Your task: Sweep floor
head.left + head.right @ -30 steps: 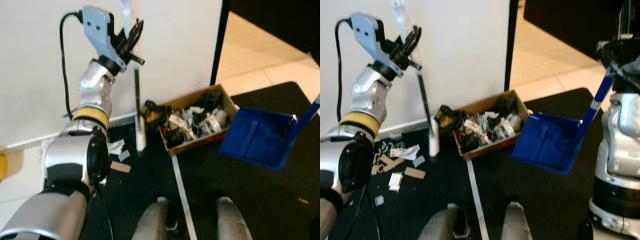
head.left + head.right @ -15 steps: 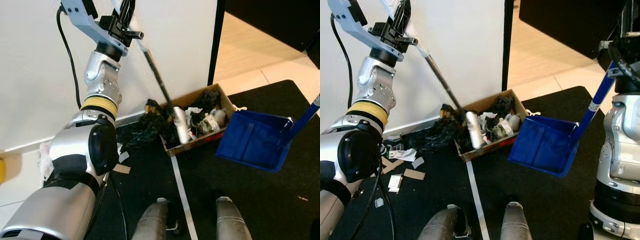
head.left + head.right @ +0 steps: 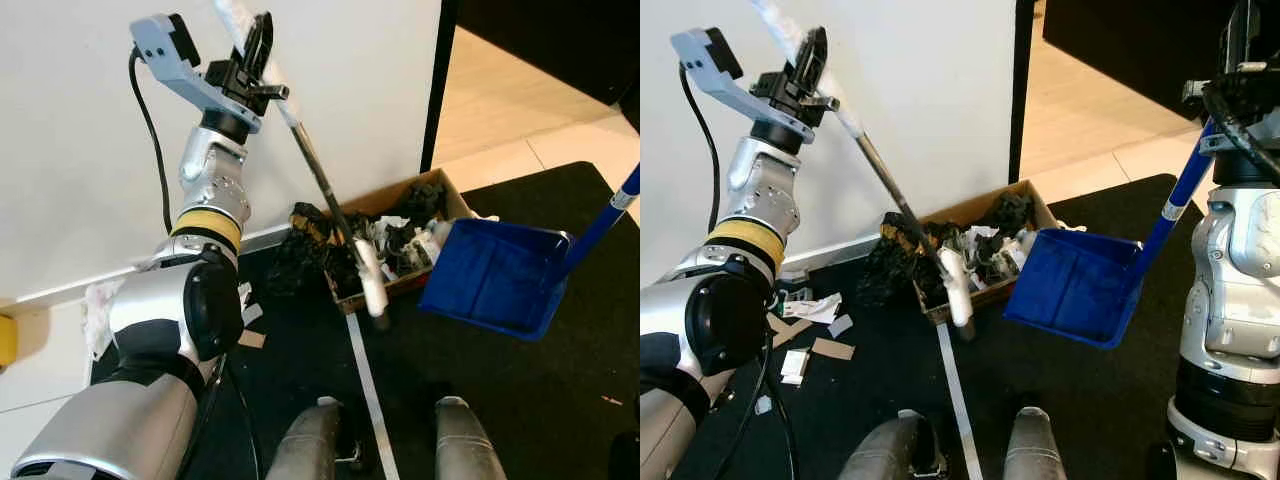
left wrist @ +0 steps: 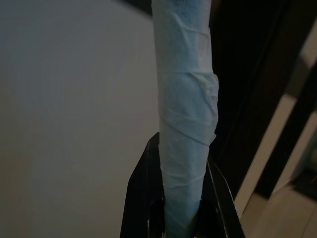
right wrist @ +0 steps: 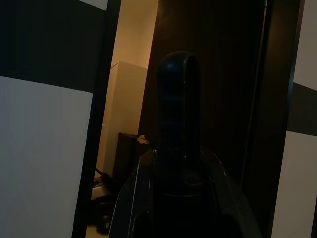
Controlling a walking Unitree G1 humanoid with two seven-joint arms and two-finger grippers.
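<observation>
My left gripper (image 3: 258, 62) is raised by the white wall, shut on the tape-wrapped top of the broom handle (image 4: 185, 124). The broom (image 3: 325, 185) slants down to the right. Its white lower end (image 3: 371, 287) rests on the black mat at the front edge of a cardboard box (image 3: 455, 205), with a dark bristly mass (image 3: 305, 250) beside it. The blue dustpan (image 3: 495, 288) tilts just right of the box. Its long blue handle (image 3: 1185, 190) runs up to my right gripper (image 3: 1228, 105), which is shut on the dark handle end (image 5: 178, 124).
The box is packed with mixed junk. Paper and cardboard scraps (image 3: 805, 310) lie on the mat at the left near the wall. A white tape line (image 3: 368, 385) runs between my feet (image 3: 320, 440). A dark door frame (image 3: 440, 80) opens onto pale tiles beyond.
The broom's lower end has swung right from the wall, across the box, down to the mat at its front edge. The dustpan has shifted left, closer to the box.
</observation>
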